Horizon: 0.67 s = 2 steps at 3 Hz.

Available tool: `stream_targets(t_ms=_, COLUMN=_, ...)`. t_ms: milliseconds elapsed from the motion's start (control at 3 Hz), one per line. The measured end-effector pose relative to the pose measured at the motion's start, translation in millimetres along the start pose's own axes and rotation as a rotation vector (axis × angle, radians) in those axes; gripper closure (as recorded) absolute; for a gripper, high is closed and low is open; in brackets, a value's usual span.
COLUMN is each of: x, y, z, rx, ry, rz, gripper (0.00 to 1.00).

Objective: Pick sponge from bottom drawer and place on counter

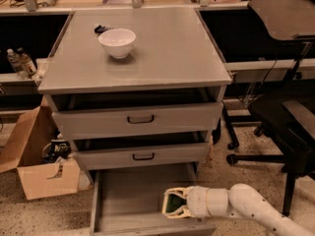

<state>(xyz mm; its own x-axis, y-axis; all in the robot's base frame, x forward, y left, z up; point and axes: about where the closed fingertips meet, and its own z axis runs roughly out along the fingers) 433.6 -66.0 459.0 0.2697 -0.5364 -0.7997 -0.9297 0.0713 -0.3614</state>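
The grey counter [167, 58] carries a white bowl [117, 42], with a small dark object [102, 29] just behind it. Above the bottom drawer [128, 200], the gripper [166, 204] clasps the sponge [173, 202].

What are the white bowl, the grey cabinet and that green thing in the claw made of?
Bowl: probably glazed ceramic, smooth white with a soft sheen. Counter and bottom drawer: likely painted metal, flat matte grey, the drawer with thin walls. Sponge: dull dark green, looks like soft foam, held in the gripper over the open drawer.
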Motion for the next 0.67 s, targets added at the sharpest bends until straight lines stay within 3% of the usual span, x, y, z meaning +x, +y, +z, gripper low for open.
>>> stream_targets(t_ms=333, x=1.1, y=1.1, z=1.6, rx=-0.002, ry=-0.002, rz=0.003, gripper=1.00)
stream_targets(t_ms=667, x=-45.0, y=-23.6, z=-7.6, rx=0.028, ry=-0.034, rz=-0.053, gripper=1.00)
